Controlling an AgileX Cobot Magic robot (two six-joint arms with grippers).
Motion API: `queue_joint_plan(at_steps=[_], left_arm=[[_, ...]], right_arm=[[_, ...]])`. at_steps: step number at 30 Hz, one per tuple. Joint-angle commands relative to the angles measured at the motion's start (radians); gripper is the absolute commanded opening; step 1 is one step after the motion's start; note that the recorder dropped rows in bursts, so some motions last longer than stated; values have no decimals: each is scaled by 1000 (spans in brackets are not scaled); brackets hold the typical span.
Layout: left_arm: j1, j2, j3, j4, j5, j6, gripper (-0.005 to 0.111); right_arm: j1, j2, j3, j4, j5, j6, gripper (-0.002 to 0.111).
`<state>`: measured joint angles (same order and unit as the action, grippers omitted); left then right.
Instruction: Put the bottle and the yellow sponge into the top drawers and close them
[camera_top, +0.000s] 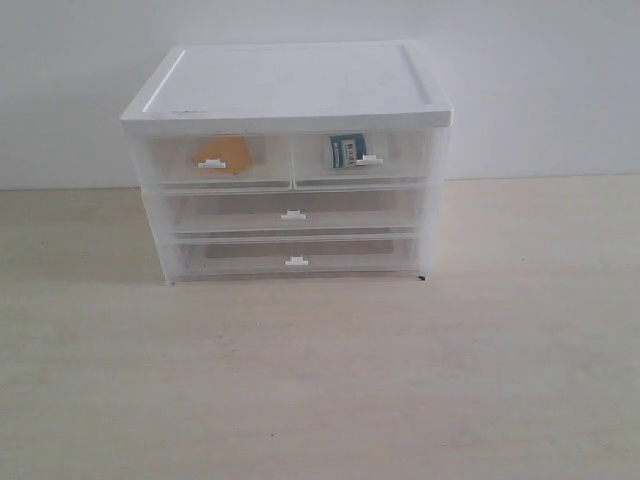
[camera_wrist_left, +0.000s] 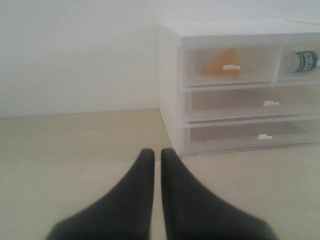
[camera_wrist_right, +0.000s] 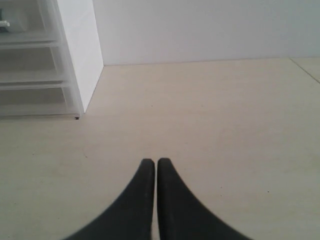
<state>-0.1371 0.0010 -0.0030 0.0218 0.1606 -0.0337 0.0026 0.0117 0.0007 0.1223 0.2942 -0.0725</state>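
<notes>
**Now that both little drawers look shut, I think the job is done**

When I look at the white-topped, see-through plastic cabinet (camera_top: 290, 85) from the front, I see two little half-width top drawers (camera_top: 175, 160). The small yellow-orange wedge of sponge (camera_top: 225, 153) sits inside the left one. The small dark teal bottle (camera_top: 345, 151) with the white label is inside the right one, and it seems to lie on its side. Both drawer fronts line up flat with the two wide drawers under them, so I judge them pushed all the way in.

My left gripper (camera_wrist_left: 156, 155) has its black fingers close together and holds nothing. It is high over the pale wooden table (camera_top: 320, 380), well away from the cabinet. My right gripper (camera_wrist_right: 152, 162) is the same, off to the cabinet's other side.

I see nothing left to put away or push shut.
</notes>
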Motion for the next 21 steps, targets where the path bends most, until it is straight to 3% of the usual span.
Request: queue_joint_plan(at_steps=[1, 21], left_arm=[[4, -1, 3, -8, 12, -16, 4], [4, -1, 3, 1, 49, -39, 4]], right_arm=[[-3, -1, -1, 1, 10, -8, 0], [-3, -1, -1, 1, 10, -3, 0]])
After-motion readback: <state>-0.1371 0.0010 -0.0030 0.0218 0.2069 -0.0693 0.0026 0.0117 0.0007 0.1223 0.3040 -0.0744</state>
